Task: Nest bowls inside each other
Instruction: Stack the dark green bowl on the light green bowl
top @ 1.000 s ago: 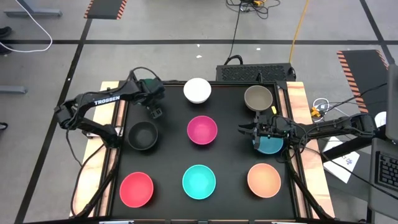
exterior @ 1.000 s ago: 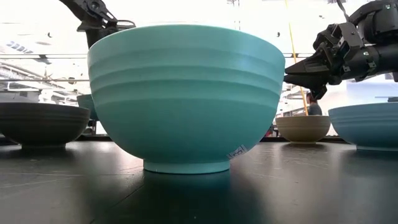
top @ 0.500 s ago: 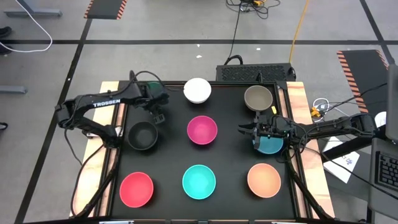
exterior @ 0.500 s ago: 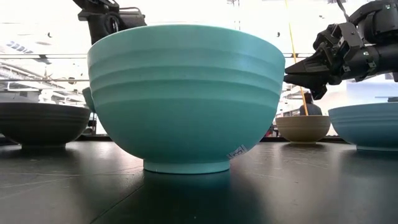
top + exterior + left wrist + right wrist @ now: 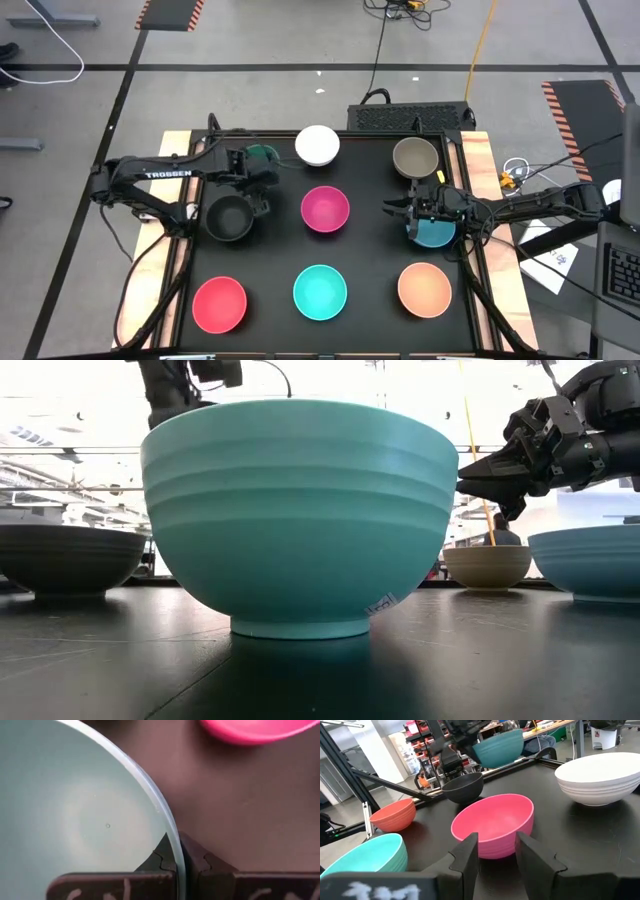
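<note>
At the back-left of the black table top (image 5: pixel 370 250), the left gripper (image 5: pixel 262 170) holds the dark green bowl (image 5: pixel 262 154) lifted clear of the surface, jaws pinching its rim: in the left wrist view one finger sits inside the rim (image 5: pixel 161 857) and the other outside. The bowl hangs above the back edge of the black bowl (image 5: pixel 229 217), which rests directly in front of it. White bowl (image 5: pixel 317 145) just to the right, near the table's back edge; magenta bowl (image 5: pixel 325 208) at centre, with bare table between it and the black bowl. Front row, well apart from one another: red bowl (image 5: pixel 219 304), turquoise bowl (image 5: pixel 320 292), peach-orange bowl (image 5: pixel 424 289). Grey-brown bowl (image 5: pixel 415 157) at back right, close to the wooden side strip (image 5: pixel 482 170). The right gripper (image 5: pixel 395 209) hovers off the table at the left rim of the blue bowl (image 5: pixel 435 233), jaws spread and empty, pointing toward the magenta bowl across an open lane of table.
</note>
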Controlling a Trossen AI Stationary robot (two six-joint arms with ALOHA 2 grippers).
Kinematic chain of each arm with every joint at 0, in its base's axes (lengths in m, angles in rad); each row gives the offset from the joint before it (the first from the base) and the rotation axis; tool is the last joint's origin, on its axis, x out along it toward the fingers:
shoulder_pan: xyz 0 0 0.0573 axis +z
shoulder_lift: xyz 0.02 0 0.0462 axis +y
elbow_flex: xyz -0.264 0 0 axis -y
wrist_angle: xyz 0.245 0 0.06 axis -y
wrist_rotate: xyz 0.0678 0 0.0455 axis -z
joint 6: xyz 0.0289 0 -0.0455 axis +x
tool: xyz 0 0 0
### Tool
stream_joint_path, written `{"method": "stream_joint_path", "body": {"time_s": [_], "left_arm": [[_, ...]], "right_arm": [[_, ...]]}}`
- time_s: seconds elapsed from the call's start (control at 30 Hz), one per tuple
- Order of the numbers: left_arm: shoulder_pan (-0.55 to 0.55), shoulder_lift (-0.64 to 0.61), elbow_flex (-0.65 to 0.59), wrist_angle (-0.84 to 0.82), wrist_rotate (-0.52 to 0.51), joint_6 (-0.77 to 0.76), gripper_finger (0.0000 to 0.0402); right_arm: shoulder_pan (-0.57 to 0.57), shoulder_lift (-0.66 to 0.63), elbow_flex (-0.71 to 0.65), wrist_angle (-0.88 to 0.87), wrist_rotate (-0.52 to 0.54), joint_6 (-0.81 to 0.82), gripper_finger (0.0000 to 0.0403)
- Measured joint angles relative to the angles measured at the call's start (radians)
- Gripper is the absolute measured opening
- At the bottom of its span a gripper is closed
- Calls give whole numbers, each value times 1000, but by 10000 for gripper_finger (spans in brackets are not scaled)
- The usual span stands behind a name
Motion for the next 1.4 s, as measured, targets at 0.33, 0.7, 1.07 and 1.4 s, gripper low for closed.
{"method": "stream_joint_path", "body": {"time_s": [0.33,0.7,1.07,1.4], "left_arm": [[-177,0,71,8,42,-73,0],[-327,0,95,69,49,-137,0],[-406,92,227,-33,23,-159,0],[-522,286,520,-183,-4,-114,0]], "right_arm": [[0,0,0,0,0,0,121],[0,0,0,0,4,0,121],[0,0,0,1,5,14,121],[0,0,0,0,5,14,121]]}}
